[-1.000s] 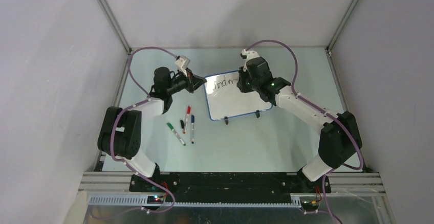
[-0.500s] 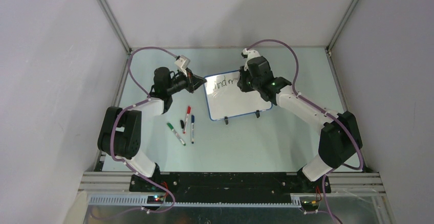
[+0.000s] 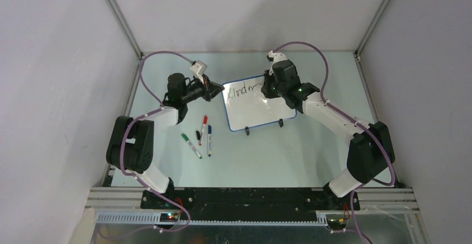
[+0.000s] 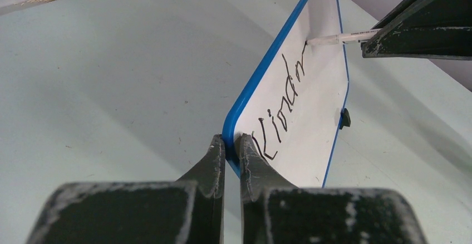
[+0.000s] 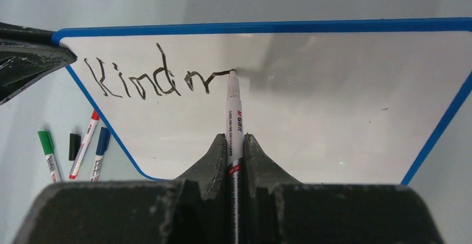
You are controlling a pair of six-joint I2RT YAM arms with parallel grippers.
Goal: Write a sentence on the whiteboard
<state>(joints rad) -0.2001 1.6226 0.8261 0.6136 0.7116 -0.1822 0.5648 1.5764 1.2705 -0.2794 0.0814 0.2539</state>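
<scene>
Clamps whiteboard (image 3: pixel 256 113) corner at 10 o'clock with left jaws; grips marker (image 5: pixel 234 118) in right jaws, tip touching sentence (image 5: pixel 139 79) after "Kindn".

- the sentence (image 5: pixel 139 79), black handwriting on the whiteboard (image 5: pixel 334 121), runs along its top edge from the upper left corner and reads "kindn", followed by a trailing stroke.
- the white marker (image 5: pixel 234 116) carries small red print on its barrel, apparently "m&g"; the smaller print below is unreadable.
</scene>
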